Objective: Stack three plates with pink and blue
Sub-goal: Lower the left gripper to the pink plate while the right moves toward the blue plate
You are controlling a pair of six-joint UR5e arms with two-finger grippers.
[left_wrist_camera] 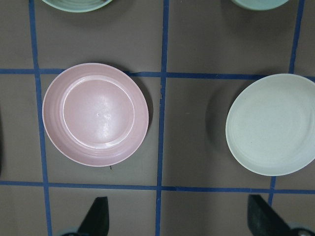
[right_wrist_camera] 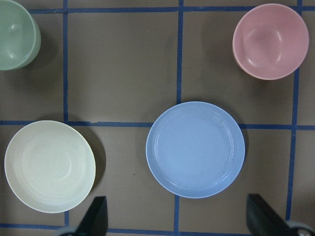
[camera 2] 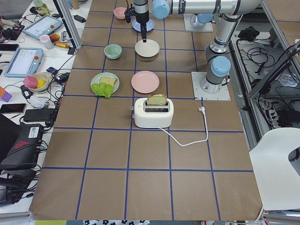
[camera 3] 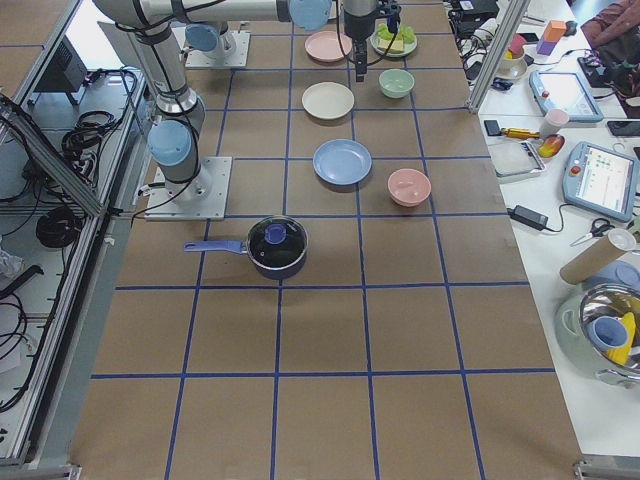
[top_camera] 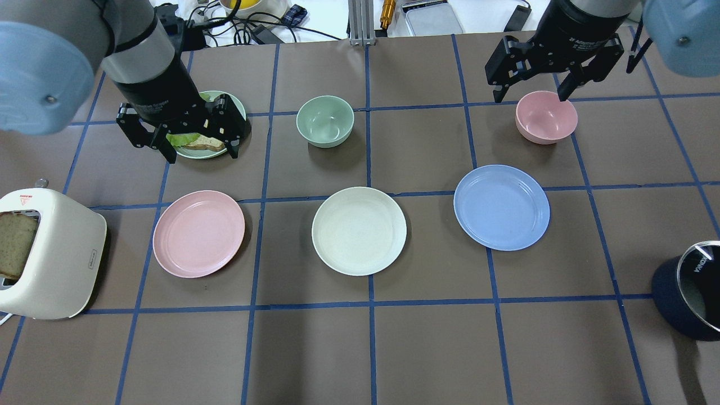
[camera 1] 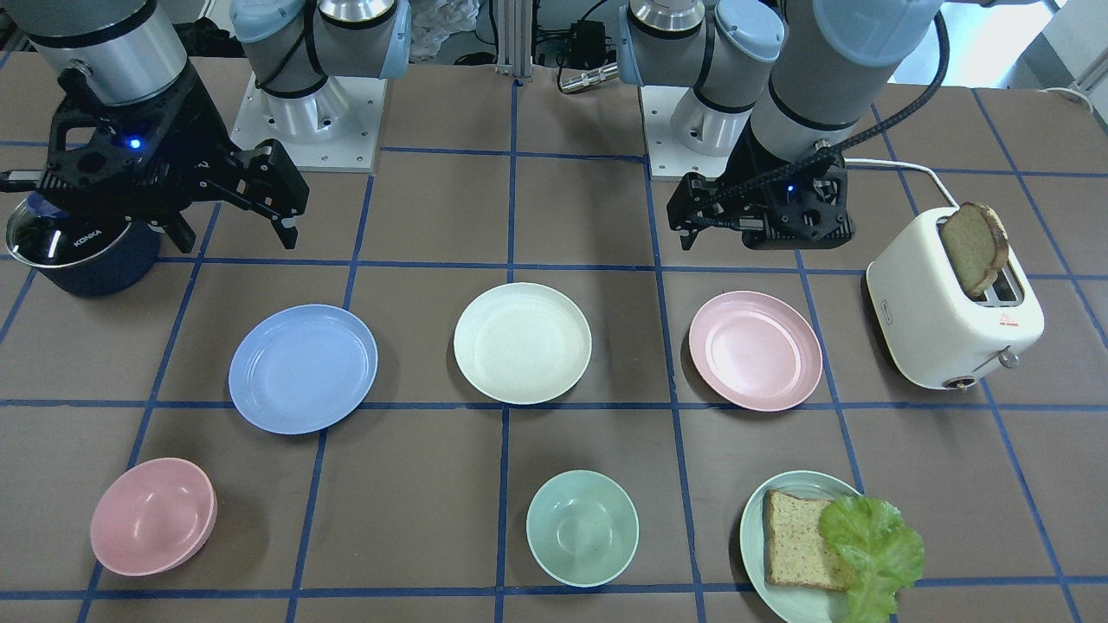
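Three plates lie in a row, apart from one another: a pale pink plate [top_camera: 198, 233], a cream-white plate [top_camera: 359, 230] in the middle and a light blue plate [top_camera: 501, 207]. My left gripper [top_camera: 199, 147] is open and empty, held high beyond the pink plate. In the left wrist view the pink plate [left_wrist_camera: 95, 114] and the cream plate [left_wrist_camera: 273, 124] lie ahead of the open gripper [left_wrist_camera: 179, 219]. My right gripper [top_camera: 530, 94] is open and empty, held high beyond the blue plate. The right wrist view shows the blue plate [right_wrist_camera: 195, 149] ahead of the fingertips.
A cream toaster [top_camera: 48, 253] with a bread slice stands beside the pink plate. A mint plate [camera 1: 801, 545] holds bread and lettuce. A mint bowl [top_camera: 325, 121] and a pink bowl [top_camera: 545, 116] stand in the far row. A dark lidded pot [top_camera: 694, 292] sits at the right edge.
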